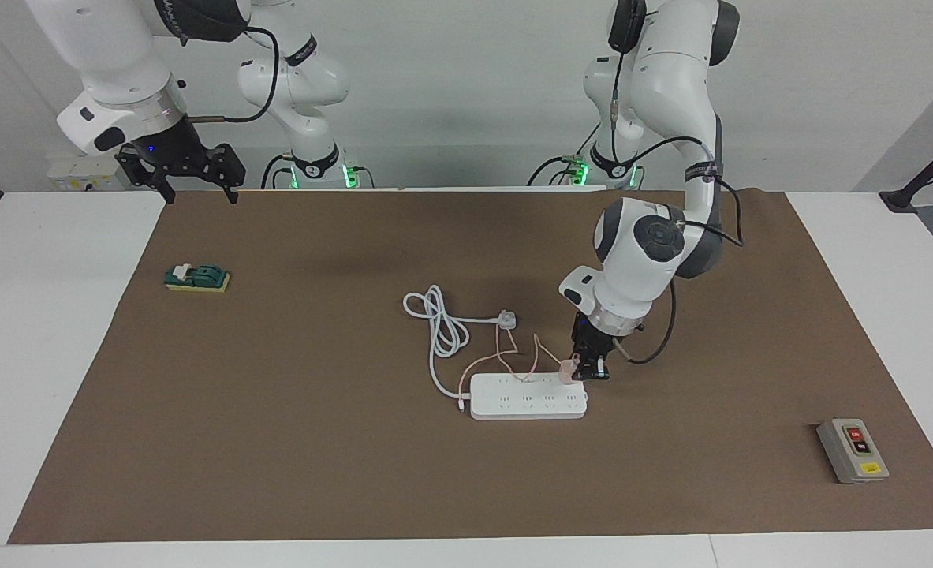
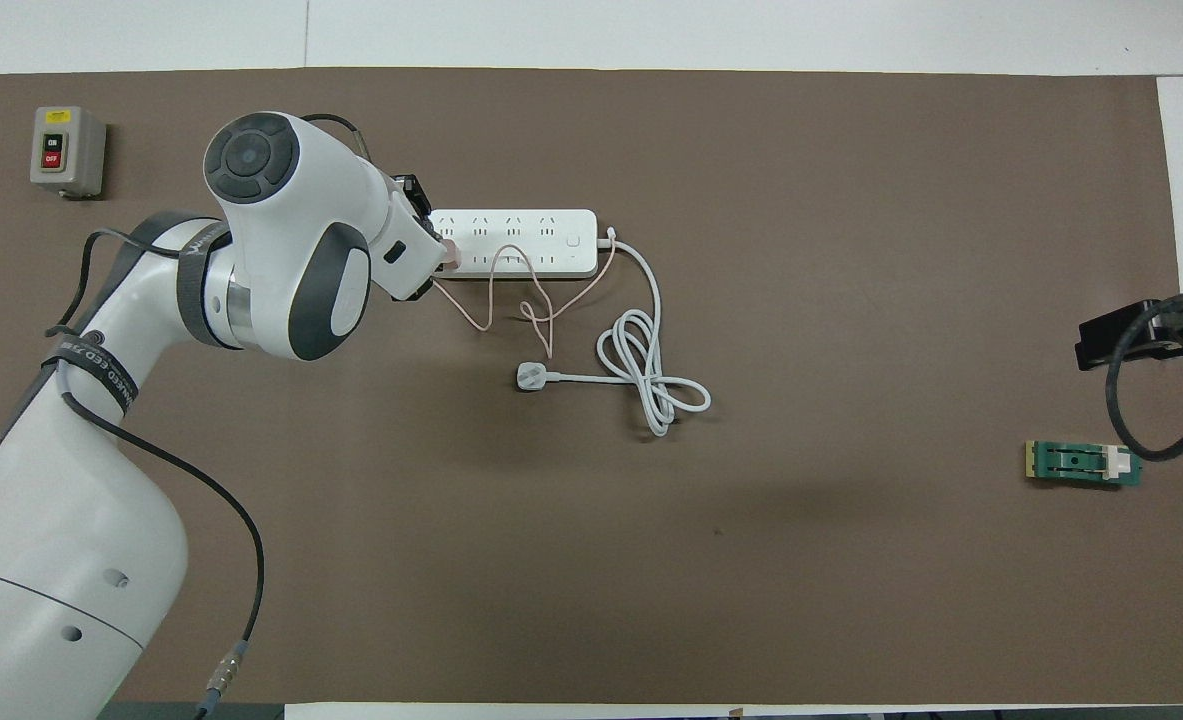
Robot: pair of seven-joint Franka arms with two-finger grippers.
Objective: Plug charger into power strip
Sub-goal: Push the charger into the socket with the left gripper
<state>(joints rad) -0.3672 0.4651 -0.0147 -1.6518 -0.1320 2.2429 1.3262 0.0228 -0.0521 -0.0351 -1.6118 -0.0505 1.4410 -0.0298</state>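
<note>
The power strip (image 1: 528, 396) serves as the landmark: it lies flat near the middle of the brown mat (image 1: 277, 442) that covers most of the white tabletop (image 1: 48, 355). The step in hand looks like the insertion itself. The left arm reaches down over the strip's end toward the left arm's end of the tabletop, and the left pincer (image 1: 590, 371) is clamped tight on the charger (image 1: 567, 370), a small pale-pink cube held at the strip's edge nearer the robots, touching or just above the last socket there. Whether its pins are already in the holes cannot be told.

The next move probably calls for a straight downward press with the cube kept square to the socket, then a release without dragging the strip sideways. A tilt could jam the pins, and the light strip may slide under the push.

The right arm waits, its right pincer (image 1: 181, 172) spread wide above the middle of the mat's edge at its own end, well apart from the strip.

The strip's thick white cord (image 1: 439, 331) loops on the mat nearer the robots than the strip and ends in a white plug (image 1: 506, 319). The charger's thin pink cable (image 1: 505, 355) curls between that plug and the strip. A grey switch box (image 1: 852, 450) sits well apart toward the left arm's end, farther from the robots than the strip; a green block (image 1: 197, 278) lies well apart toward the right arm's end. A plain pale wall (image 1: 466, 79) stands at the robots' backs.
</note>
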